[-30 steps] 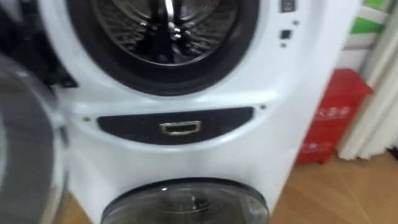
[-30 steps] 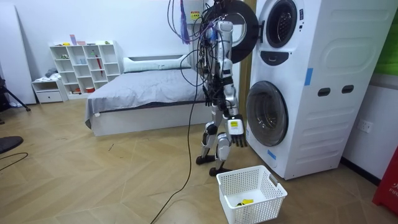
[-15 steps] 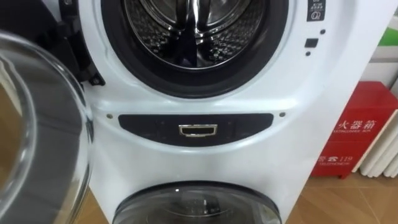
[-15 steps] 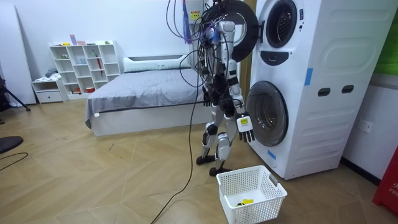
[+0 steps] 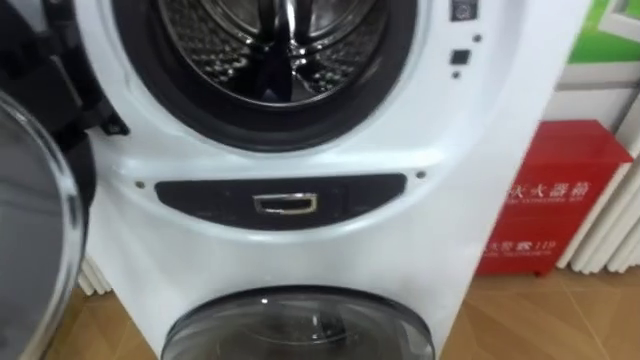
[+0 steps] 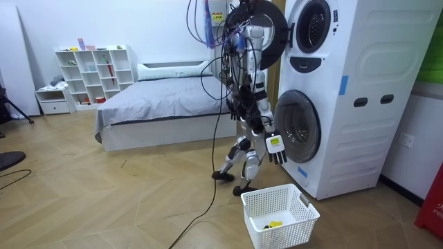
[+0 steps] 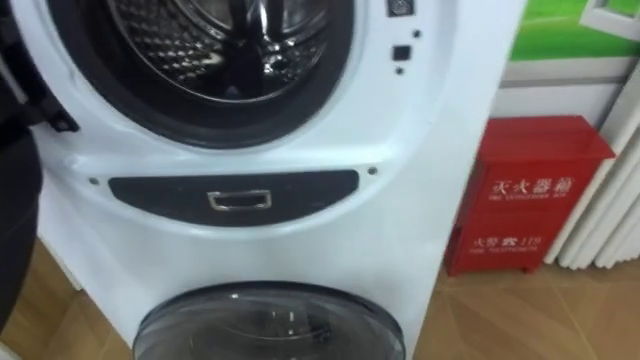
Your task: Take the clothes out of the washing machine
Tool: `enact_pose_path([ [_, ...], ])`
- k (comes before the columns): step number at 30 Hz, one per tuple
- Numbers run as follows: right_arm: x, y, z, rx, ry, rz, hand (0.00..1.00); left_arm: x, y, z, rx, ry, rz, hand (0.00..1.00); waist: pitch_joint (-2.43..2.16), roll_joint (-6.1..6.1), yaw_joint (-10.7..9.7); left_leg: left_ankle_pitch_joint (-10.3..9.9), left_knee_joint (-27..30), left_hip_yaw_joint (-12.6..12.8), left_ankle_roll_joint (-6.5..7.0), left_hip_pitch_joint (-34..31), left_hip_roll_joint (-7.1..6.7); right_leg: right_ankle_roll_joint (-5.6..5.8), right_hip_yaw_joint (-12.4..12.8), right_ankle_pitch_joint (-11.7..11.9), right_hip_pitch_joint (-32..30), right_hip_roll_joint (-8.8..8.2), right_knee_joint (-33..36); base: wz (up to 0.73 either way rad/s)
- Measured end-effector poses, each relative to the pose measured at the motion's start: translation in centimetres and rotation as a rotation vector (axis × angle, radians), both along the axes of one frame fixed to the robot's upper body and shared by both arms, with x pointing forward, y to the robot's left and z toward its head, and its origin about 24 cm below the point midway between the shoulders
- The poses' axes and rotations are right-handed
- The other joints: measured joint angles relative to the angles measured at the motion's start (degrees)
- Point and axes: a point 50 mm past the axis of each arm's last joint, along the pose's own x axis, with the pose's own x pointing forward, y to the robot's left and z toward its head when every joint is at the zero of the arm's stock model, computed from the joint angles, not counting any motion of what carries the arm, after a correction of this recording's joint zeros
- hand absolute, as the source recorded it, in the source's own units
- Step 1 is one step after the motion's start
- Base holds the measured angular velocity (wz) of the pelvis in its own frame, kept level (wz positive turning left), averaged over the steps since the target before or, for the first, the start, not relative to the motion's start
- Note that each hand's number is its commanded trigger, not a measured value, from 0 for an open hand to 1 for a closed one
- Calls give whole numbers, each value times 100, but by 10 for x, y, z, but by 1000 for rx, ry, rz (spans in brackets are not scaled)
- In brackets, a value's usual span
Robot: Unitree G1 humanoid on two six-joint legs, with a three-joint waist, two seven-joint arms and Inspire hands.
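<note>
I stand close to the stacked white washing machines (image 6: 339, 90). The upper machine's drum (image 5: 270, 45) is open, and its round door (image 5: 30, 230) is swung out to my left. Inside the drum I see shiny ribbed metal and a dark patch low down; I cannot tell whether cloth lies there. My right hand (image 6: 275, 147) hangs low beside the lower machine's door (image 6: 296, 126), fingers relaxed and holding nothing. A white laundry basket (image 6: 304, 207) stands on the floor by my feet, with a small yellow item (image 6: 274, 224) in it.
The lower machine's glass door (image 5: 300, 325) is closed. A red cabinet (image 5: 535, 200) stands on the floor right of the machines. A bed (image 6: 159, 104) and a white shelf (image 6: 93, 72) lie behind me. The floor is wood.
My right hand has swung forward towards the lower machine. One foot has stepped back. The eye view swayed left and back right; the machines have not moved.
</note>
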Motion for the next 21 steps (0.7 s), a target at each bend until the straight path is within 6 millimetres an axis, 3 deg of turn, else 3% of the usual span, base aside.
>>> enact_pose_path([
  [2,-6,-8,2,-27,13,-10,0,25,-2,4,-4,-93,-16,0,-13,116,-100,-140,-481,-29,-143,441,-93,-33,-162,25,-84,46,10,29],
  [5,-11,-10,2,-30,28,-43,0,59,-5,9,-5,-200,-57,0,-8,164,-272,-344,-1673,-236,-83,923,-300,-74,-341,61,-399,45,139,24],
  [7,-11,-10,2,-32,29,-40,0,75,-11,12,-13,-242,-105,0,-8,176,-266,-461,-2318,-281,-34,1105,-352,-90,-384,132,-577,42,182,5],
  [11,-10,-8,1,-42,35,-18,0,71,-20,8,-34,-230,-144,0,-18,132,-215,-439,-3294,-281,34,1278,-453,-102,-383,412,-883,9,195,-5],
  [12,-11,-7,1,-44,40,-19,0,65,-20,6,-35,-212,-138,0,-26,119,-216,-429,-3374,-280,84,1280,-469,-100,-384,455,-919,0,197,0],
  [13,-13,-8,1,-51,51,-19,0,55,-18,3,-35,-178,-125,0,-27,90,-218,-405,-3471,-257,241,1271,-526,-81,-388,546,-964,-43,199,8],
  [15,-17,-8,0,-59,68,-24,0,41,-17,0,-38,-136,-101,0,-21,36,-244,-387,-3470,-215,400,1205,-622,80,-403,640,-995,-146,185,13],
  [16,-19,-8,0,-65,79,-21,0,31,-16,-2,-40,-105,-85,0,-13,-11,-252,-363,-3444,-114,461,1114,-645,409,-344,772,-1032,-177,121,3],
  [17,-15,-9,1,-71,71,-20,0,20,-15,-3,-44,-76,-66,0,-40,62,-243,-286,-3414,-69,542,959,-563,982,-212,1053,-1043,-138,-66,0],
  [18,-13,-9,1,-70,66,-21,0,15,-15,-4,-45,-63,-55,0,-58,161,-237,-253,-3407,-60,595,900,-539,1033,-81,1117,-1051,-161,-26,35],
  [19,-20,-8,0,-63,84,-35,0,8,-13,-5,-41,-38,-46,0,-56,69,-338,-177,-3400,42,614,835,-508,733,214,783,-990,-433,616,93],
  [20,-34,-8,0,-60,128,-54,0,8,-13,-5,-41,-38,-44,0,-65,4,-378,-97,-3412,229,553,849,-488,790,540,269,-759,-751,1160,111],
  [21,-38,-8,0,-59,143,-60,0,8,-13,-5,-41,-38,-44,0,-75,-19,-358,-63,-3419,350,492,872,-486,929,648,58,-631,-901,1318,90],
])
